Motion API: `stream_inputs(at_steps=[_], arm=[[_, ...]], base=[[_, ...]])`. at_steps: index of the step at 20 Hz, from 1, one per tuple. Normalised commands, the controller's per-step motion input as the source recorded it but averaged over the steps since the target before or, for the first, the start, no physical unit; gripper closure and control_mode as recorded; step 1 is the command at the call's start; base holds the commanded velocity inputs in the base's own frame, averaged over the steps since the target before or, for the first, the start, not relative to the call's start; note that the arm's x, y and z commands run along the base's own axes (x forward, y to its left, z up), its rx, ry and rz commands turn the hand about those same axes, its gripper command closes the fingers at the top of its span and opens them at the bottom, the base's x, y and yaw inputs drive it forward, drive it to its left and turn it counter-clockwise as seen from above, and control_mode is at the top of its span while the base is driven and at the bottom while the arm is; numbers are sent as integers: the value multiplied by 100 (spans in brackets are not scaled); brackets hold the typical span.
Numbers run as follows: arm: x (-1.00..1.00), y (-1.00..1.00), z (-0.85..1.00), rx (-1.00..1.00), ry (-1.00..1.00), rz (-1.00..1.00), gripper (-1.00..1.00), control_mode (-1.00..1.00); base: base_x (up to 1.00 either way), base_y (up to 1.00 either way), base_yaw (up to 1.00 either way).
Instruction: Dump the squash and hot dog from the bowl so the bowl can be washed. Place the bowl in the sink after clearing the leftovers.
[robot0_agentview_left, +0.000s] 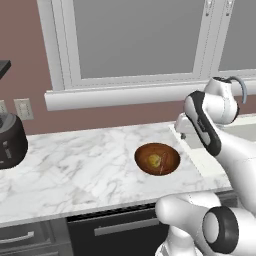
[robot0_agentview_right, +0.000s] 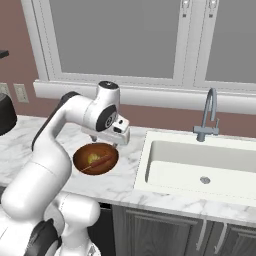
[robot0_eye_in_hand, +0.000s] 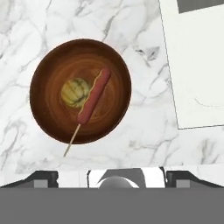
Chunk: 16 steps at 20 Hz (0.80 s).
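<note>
We're looking at flat, even rendered light, bright across all three views, with no clear source. The window panes (robot0_agentview_left: 135, 35) at the top read as dull grey, not glowing. Shadows are faint: just a soft dark rim under the bowl (robot0_eye_in_hand: 80, 91) on the counter (robot0_agentview_left: 75, 170). We catch a mild sheen inside the bowl. Edges look slightly soft and pixelated; no blur, no edge distortion.
</note>
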Motion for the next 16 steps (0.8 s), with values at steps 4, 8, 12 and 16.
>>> stream_inputs(at_steps=[4,8,12,16], arm=[[16,-1,-100,0,28,-13,-100,-100],[17,0,-100,1,29,-6,-100,-100],[8,0,-68,11,7,0,-100,-100],[18,0,-29,4,0,0,-100,-100]], base=[[0,0,0],[0,0,0],[0,0,0],[0,0,0]])
